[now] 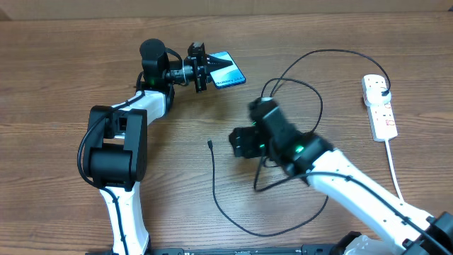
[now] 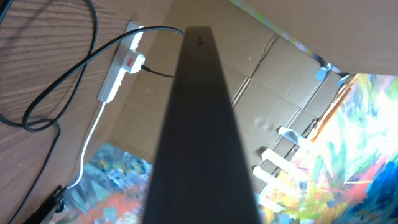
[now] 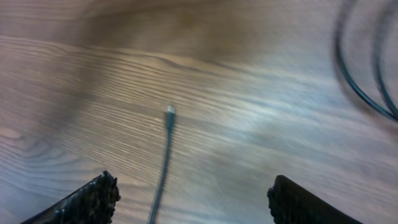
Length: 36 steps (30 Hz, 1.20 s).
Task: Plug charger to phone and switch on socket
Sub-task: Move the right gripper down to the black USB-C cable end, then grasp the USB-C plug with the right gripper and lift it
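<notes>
Overhead first: the left arm is folded up near its base, with the forearm laid out level toward the right. The left gripper (image 1: 205,69) is clamped on one end of the phone (image 1: 228,72), whose blue screen pokes out past the fingers. The right arm is reached in from the lower right corner and bent over the middle of the table (image 1: 71,42), with the right gripper (image 1: 238,142) pointed left. The charger (image 1: 233,212) runs under that arm, and its connector tip (image 1: 210,144) is lying loose on the wood just beside the gripper. The socket (image 1: 379,106) is parked well apart at the right edge, with the black cable run up to it.

Left wrist: everything is tipped sideways here. The phone is only seen as a dark slab up the middle, and no fingers can be made out. The socket's red switch (image 2: 127,61) is shown, which can't be picked out from above.

Right wrist: a bit blurry. The fingertips (image 3: 93,198) are spread wide with nothing held, and the connector tip is seen on the table between and ahead of them.
</notes>
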{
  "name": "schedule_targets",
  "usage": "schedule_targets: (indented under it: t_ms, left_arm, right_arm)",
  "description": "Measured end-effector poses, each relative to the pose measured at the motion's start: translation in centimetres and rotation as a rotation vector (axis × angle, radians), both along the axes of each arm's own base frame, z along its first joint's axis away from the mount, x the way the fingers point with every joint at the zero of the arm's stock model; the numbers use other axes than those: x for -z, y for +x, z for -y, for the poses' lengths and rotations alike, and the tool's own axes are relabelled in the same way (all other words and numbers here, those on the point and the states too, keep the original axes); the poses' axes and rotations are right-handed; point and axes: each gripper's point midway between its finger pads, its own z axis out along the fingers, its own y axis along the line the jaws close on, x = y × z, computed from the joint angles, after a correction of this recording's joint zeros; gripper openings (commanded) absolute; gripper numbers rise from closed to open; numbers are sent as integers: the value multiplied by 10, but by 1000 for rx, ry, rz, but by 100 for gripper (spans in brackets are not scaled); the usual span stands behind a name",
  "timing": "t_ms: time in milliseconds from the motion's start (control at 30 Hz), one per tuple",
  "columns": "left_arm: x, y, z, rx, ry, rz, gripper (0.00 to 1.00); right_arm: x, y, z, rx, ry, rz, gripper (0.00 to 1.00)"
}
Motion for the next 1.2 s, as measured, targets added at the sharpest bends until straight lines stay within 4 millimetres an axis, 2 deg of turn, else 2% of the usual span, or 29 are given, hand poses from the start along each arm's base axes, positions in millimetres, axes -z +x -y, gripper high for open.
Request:
schedule_targets:
  t_ms: [133,267,533,667,1000,1200]
  left_arm:
    - [-1,-1,0,4,-3,-3,5]
    - [-2,-3,0,16,-5,8,5]
    - [-3,-6,0,34,-6,5,5]
    - [-3,-6,0,36,-6,5,4]
    - [-3,-6,0,35,-6,5,5]
    - [-3,-6,0,35,-6,5,5]
  right_arm:
    - [5,3,-37,-70,-14,103,73]
    - [24,5,-55,-101,-40,128,72]
    - [69,12,-61,-109,-105,96,67]
    - [84,10,-63,-119,-123,77,59]
    - [100,3,-73,-147,-122,54,56]
    - [108,0,-77,-158,-123,41,49]
